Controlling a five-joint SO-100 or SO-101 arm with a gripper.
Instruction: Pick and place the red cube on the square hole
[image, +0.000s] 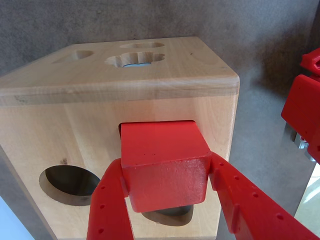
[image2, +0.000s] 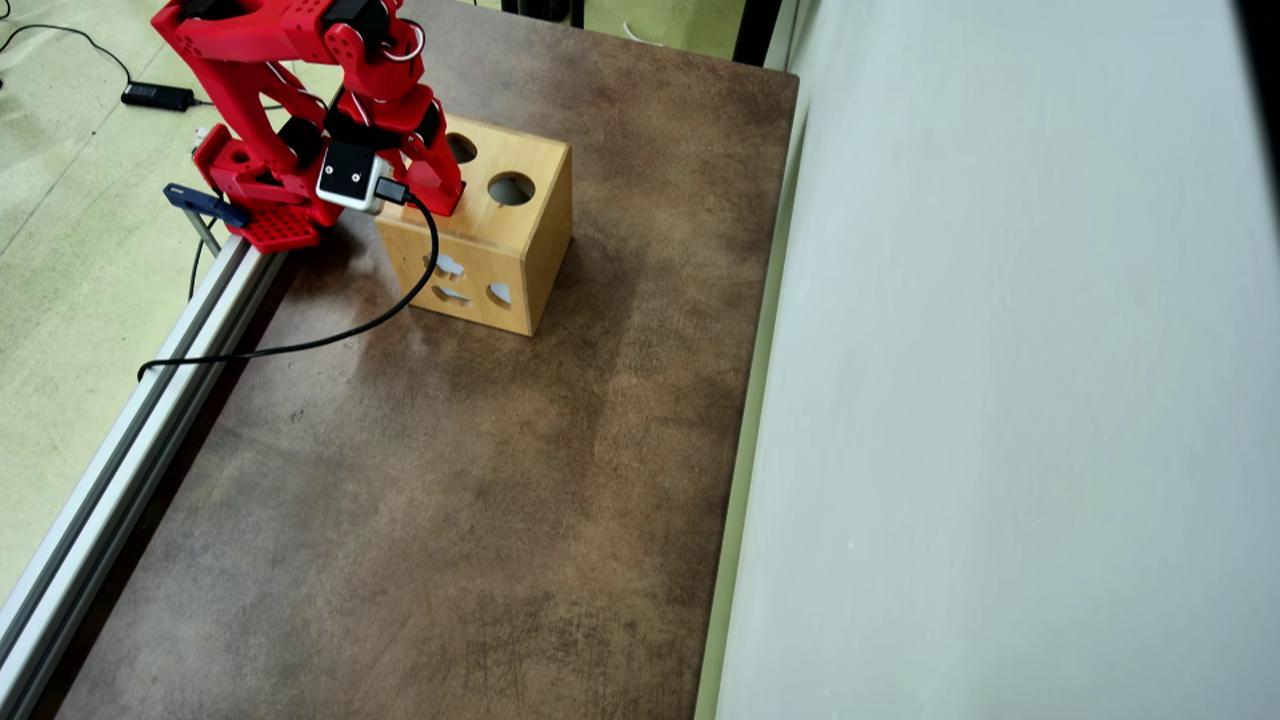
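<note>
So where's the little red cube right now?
In the wrist view, the red cube sits low in the middle, clamped between the gripper fingers, against the wooden box at the square hole.

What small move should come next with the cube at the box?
Probably ease the end effector straight down: in the wrist view the red cube, gripped between both fingers, sits in front of the square hole, covering most of it and roughly lined up.
</note>
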